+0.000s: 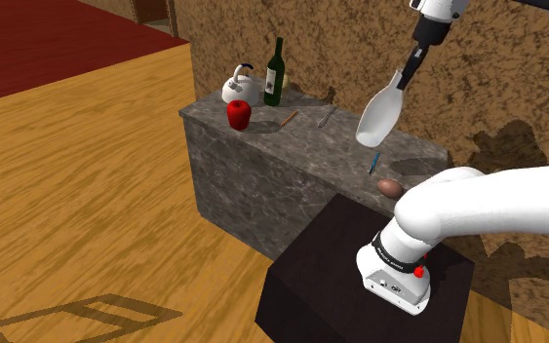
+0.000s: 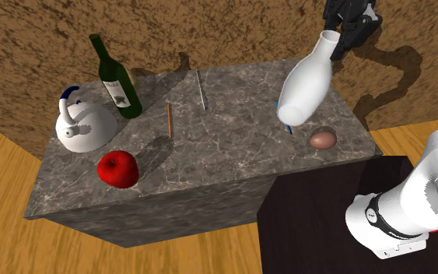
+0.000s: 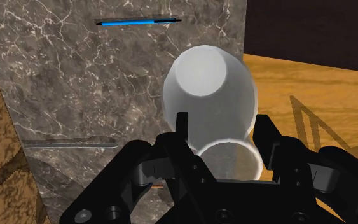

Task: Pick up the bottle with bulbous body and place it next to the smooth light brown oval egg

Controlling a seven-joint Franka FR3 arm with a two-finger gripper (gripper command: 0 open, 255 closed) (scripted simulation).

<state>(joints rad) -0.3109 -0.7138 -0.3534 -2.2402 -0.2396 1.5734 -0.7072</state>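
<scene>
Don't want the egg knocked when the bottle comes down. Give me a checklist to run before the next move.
1. Grip: fingers clasp the white bottle at its neck: ok.
2. Clearance: bottle hangs above the counter, not touching it: ok.
3. Bottle upright for setting down: tilted, not ok.
4. Target: egg lies free on the counter: ok.
5. Landing spot beside the egg: blue pen lies close by and may get in the way: cannot tell.

arm: folded upward, wrist high | gripper: clamped on white bottle neck
</scene>
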